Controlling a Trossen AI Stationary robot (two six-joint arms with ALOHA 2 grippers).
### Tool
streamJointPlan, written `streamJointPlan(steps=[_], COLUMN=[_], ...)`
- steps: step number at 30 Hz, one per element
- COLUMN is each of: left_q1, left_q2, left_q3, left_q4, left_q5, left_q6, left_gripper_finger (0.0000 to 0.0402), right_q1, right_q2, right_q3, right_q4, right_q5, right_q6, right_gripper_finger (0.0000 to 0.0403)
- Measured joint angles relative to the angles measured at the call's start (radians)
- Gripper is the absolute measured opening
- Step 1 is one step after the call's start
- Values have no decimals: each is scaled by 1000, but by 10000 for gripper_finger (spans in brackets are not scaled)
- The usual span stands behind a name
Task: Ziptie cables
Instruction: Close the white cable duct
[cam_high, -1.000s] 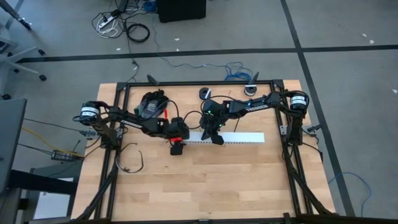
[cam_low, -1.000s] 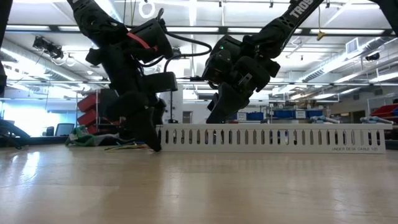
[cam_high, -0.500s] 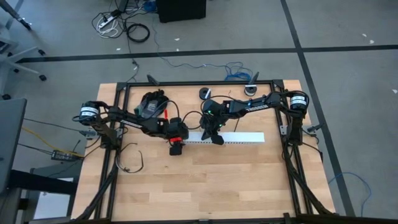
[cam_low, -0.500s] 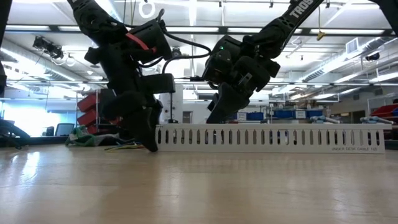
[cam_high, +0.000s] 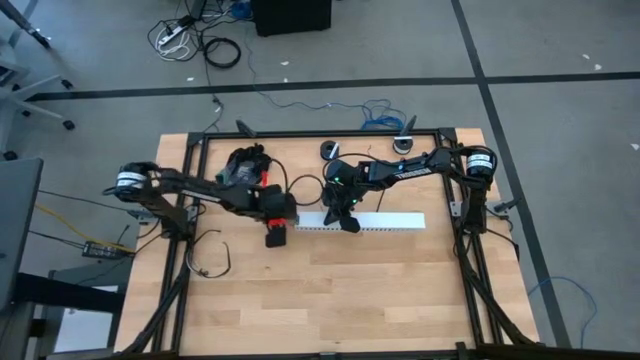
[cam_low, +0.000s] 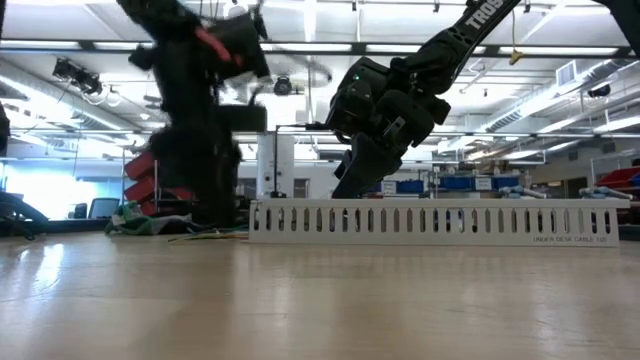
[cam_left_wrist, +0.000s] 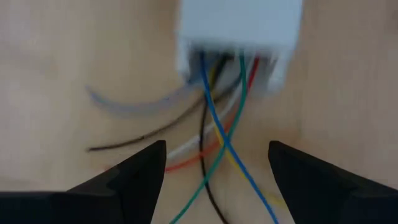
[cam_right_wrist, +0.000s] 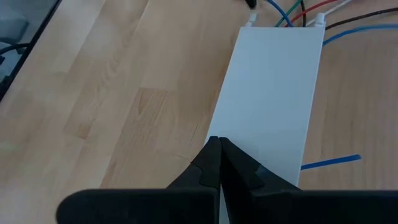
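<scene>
Over the wooden table (cam_high: 330, 290), seen from above: white slotted duct (cam_high: 385, 222) lying crosswise, left gripper (cam_high: 272, 238) just off its left end, right gripper (cam_high: 347, 224) above the duct near that same end. Hard to pick out the cables from up there.

From the left wrist alone: cables (cam_left_wrist: 214, 143) as thin loose wires in blue, green, red, yellow, white and black, spilling out of the duct's open end onto the wood and crossing one another between the two fingers (cam_left_wrist: 130, 180). Fingers spread wide, one on each side of the wires, gripping nothing.

From the right wrist alone: fingers pressed tight together into a single point, clasping nothing, poised over the duct's plain white lid, with the coloured wires emerging at the far end and one blue strand poking out from the side.

At table level only: side wall of the duct with its row of slots, and a low tangle of the wires on the wood beside its end, under the left arm.

Left arm stretched out low from its base, wrist bent down toward the table. Right arm reaching in from the opposite side, elbow high, gripper angled steeply down behind the duct.

Readable: "TROS" on the right arm's upper link; small print near the duct's far end, "UNDER DESK CABLE", rest too small to tell.
</scene>
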Motion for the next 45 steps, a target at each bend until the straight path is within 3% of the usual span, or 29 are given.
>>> streamJointPlan(steps=[6,13,17,20,24,27,31,33,37,42,45], left_q1=[-40,-139,-239,-326,-436,-465,-448,-442,-443,-439,-438], left_q2=[-103,-175,-174,-150,-97,-33,66,122,223,248,250], left_q3=[21,17,18,12,-53,-122,-197,-207,-188,-166,-166], left_q4=[-103,-260,-272,-256,-147,-10,186,282,338,335,337], left_q5=[-70,-260,-469,-715,-941,-963,-846,-836,-964,-1000,-1026], left_q6=[-73,-314,-476,-611,-757,-798,-830,-835,-803,-764,-776], left_gripper_finger=[278,271,249,231,212,207,200,189,127,21,8], right_q1=[-6,-12,-13,-15,-17,-17,-17,-7,-3,-4,-5], right_q2=[0,0,0,0,0,0,1,1,2,2,2], right_q3=[0,-1,-1,-1,-2,-3,-6,-6,-6,-5,-5], right_q4=[-2,-8,-8,-5,2,10,54,84,97,91,92], right_q5=[-1,-8,-8,-8,-12,-13,4,46,60,60,59], right_q6=[-2,-23,-30,-34,-34,-32,16,37,72,98,102], right_gripper_finger=[0,0,0,0,0,0,0,0,0,0,0])
